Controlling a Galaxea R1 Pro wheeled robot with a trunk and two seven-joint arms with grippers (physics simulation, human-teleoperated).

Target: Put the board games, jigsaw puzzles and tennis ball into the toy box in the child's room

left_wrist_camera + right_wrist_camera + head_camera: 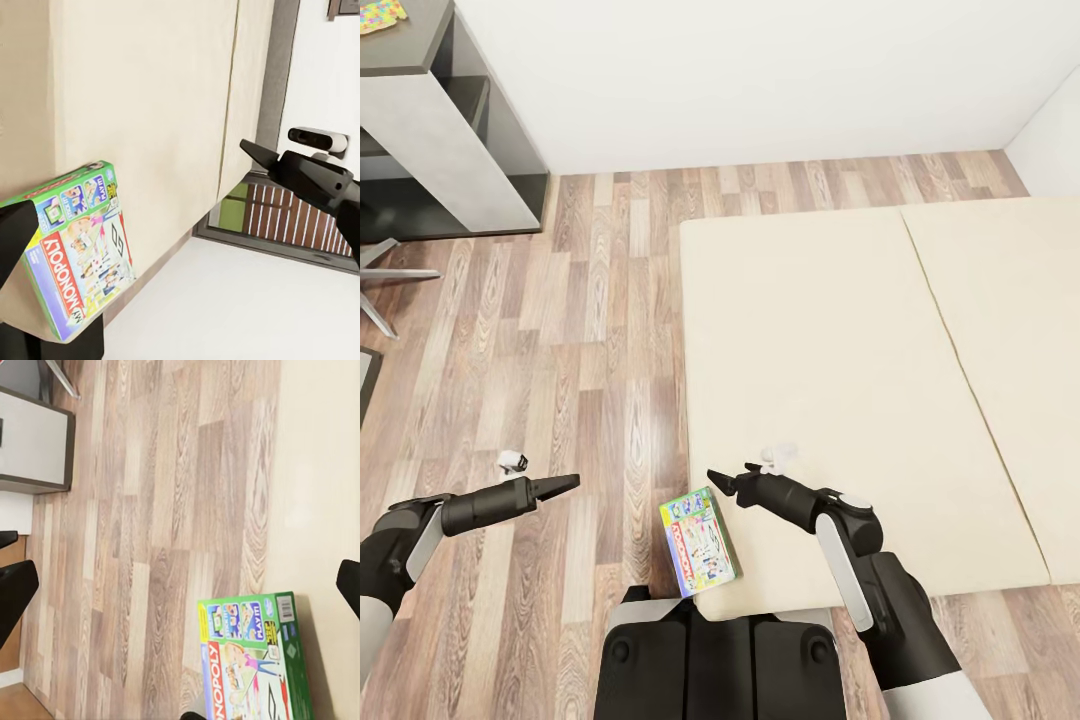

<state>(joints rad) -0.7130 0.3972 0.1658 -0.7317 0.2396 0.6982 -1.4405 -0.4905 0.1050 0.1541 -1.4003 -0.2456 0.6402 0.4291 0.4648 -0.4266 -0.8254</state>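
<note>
One Monopoly box [700, 541] at near corner of bed [860, 380], both grippers off it.

Lies flat on mattress, one edge overhanging bed's floor-side edge, cover up. Right gripper [728, 483] above bed just beyond the box, fingers spread, empty. Left gripper [556, 486] over wood floor [580, 330] beside bed, level with the box; fingers spread wide. Puzzle board [380, 14] on table [430, 130], well apart from bed, across the floor.
</note>
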